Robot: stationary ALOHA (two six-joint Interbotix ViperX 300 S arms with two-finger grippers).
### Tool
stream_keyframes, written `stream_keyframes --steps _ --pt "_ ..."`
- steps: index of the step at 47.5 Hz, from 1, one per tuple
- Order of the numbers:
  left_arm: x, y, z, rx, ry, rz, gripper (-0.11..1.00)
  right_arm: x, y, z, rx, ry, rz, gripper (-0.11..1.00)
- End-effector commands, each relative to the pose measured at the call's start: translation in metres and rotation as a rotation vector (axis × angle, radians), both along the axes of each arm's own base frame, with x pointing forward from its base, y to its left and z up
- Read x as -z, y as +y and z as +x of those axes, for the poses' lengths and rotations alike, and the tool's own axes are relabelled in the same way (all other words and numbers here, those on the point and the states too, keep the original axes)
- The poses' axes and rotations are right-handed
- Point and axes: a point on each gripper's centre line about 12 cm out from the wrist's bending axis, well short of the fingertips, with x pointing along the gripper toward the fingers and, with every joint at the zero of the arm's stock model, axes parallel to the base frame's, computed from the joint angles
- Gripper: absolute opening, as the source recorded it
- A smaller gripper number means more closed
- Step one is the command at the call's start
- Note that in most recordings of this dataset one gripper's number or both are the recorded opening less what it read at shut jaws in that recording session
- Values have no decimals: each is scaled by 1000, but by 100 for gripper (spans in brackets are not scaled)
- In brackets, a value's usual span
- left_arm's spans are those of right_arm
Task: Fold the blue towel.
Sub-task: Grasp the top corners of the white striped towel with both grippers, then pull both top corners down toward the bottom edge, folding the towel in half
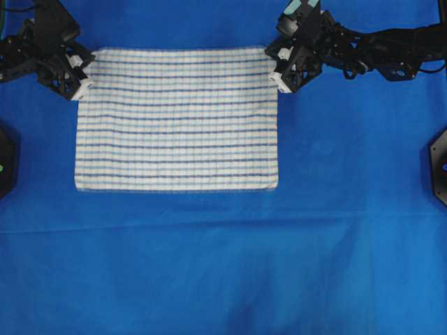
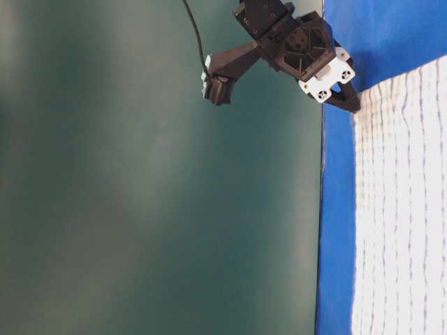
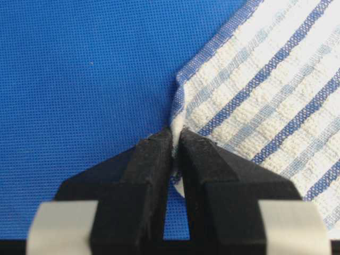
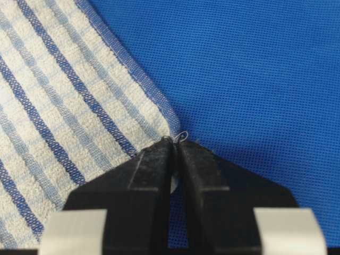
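Blue-striped white towel (image 1: pixel 176 118) flat on blue sheet (image 1: pixel 223 265), pinched at both far corners.

One towel, spread full, long axis running side to side in the overhead view; stretched away from each set of jaws toward the near edge. Left gripper (image 3: pixel 175 146) pressed together on the far-left corner, right gripper (image 4: pixel 175 146) likewise on the far-right corner, each arm at its own end. Two grippers, one towel, one sheet. Judged ready for lifting that edge over toward the near one.
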Motion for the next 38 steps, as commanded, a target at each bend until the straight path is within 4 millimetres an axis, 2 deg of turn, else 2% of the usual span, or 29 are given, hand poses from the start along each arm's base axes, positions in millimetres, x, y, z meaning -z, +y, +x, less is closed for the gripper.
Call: stream_keyframes --steps 1,15,28,34,38 --pt "-7 0 3 7 -11 12 3 -14 -1 5 -4 -36 -21 5" --pt "-39 -7 0 21 -72 69 3 -44 1 2 -4 -96 -58 5" --pt "-39 -23 1 50 -87 47 3 -45 6 4 -16 -98 -55 5" --pt "-38 -42 9 107 -81 5 3 -47 20 5 -47 -92 -47 5" --pt "-39 -56 14 132 -81 -42 3 -48 36 6 -84 -75 -35 5"
